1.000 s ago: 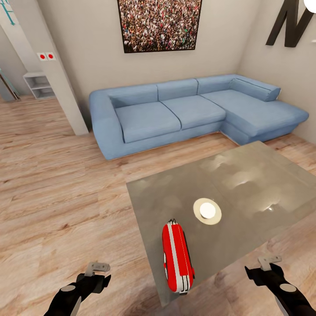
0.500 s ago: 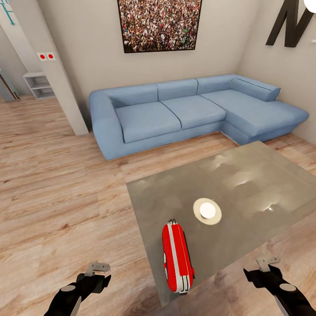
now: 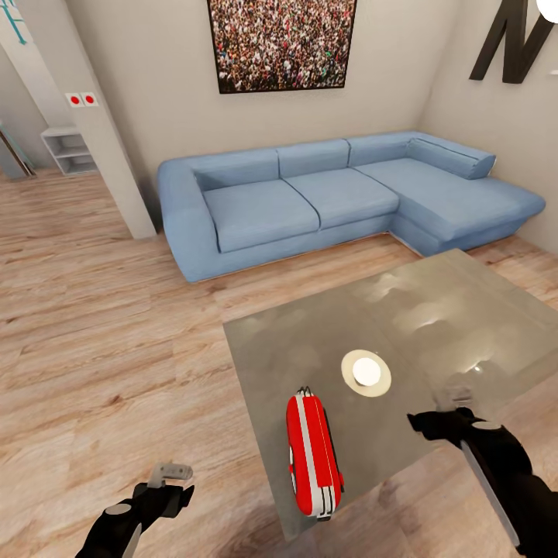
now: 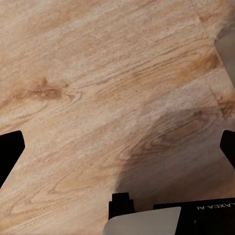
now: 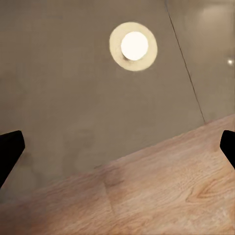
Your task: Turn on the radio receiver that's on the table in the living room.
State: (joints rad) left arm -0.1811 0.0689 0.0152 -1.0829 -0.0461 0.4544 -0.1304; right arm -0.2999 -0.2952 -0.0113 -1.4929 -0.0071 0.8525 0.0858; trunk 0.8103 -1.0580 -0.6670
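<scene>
The red radio receiver (image 3: pixel 312 453) with its white stripe stands near the front corner of the glossy grey table (image 3: pixel 434 325), narrow end toward me. My right gripper (image 3: pixel 428 423) hovers over the table's near edge, to the right of the radio and apart from it. In the right wrist view the right gripper (image 5: pixel 117 152) is open, with the table top (image 5: pixel 63 88) and floor below it. My left gripper (image 3: pixel 175 487) hangs low over the wood floor, left of the table. In the left wrist view the left gripper (image 4: pixel 117 152) is open above bare planks.
A round cream dish with a bright white centre stands on the table behind and to the right of the radio. A blue sectional sofa (image 3: pixel 325 198) stands beyond the table under a crowd picture (image 3: pixel 280 43). A beige wall pillar (image 3: pixel 93 116) rises at the left, with open wood floor (image 3: pixel 101 349) around.
My right arm has risen and swung left and forward, from beside the table to over its near edge. The left arm and the radio have stayed put.
</scene>
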